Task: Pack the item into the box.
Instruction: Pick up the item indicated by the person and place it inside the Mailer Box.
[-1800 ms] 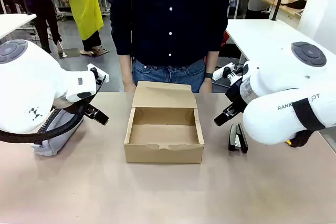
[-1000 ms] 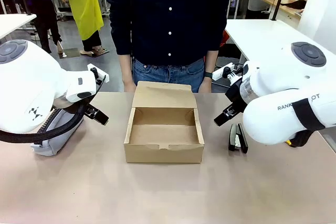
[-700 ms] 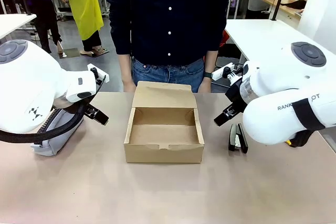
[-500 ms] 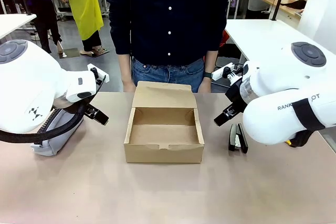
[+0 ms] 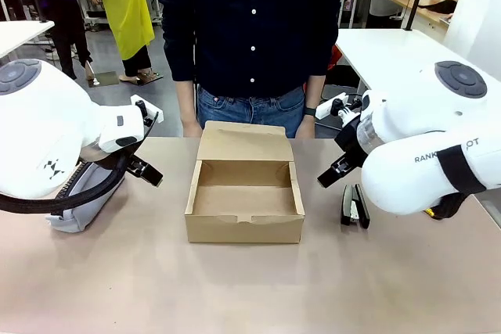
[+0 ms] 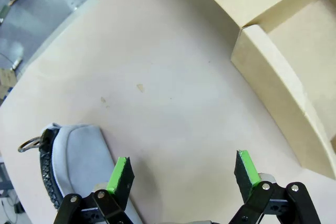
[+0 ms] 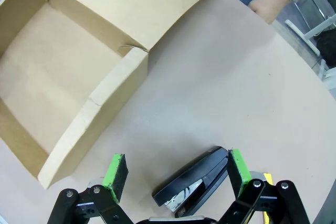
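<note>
Beige table (image 5: pixel 235 287) runs between me and a person (image 5: pixel 254 29). On it the pouch (image 5: pixel 82 201) lies at my left, apart from the box (image 5: pixel 244 228), which stands open and empty at the middle. My left gripper (image 6: pixel 182 170) hovers spread by the pouch's end. My right gripper (image 7: pixel 176 170) hangs spread over a stapler (image 7: pixel 194 179). Nothing is packed yet; grasping, carrying and placing all remain.

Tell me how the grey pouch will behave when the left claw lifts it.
The pouch looks soft and rounded, so it will probably sag at both ends if gripped mid-body. Its fabric likely gives under the left claw, so a pinch should hold without slipping. It lies flat, so rolling seems unlikely.
</note>
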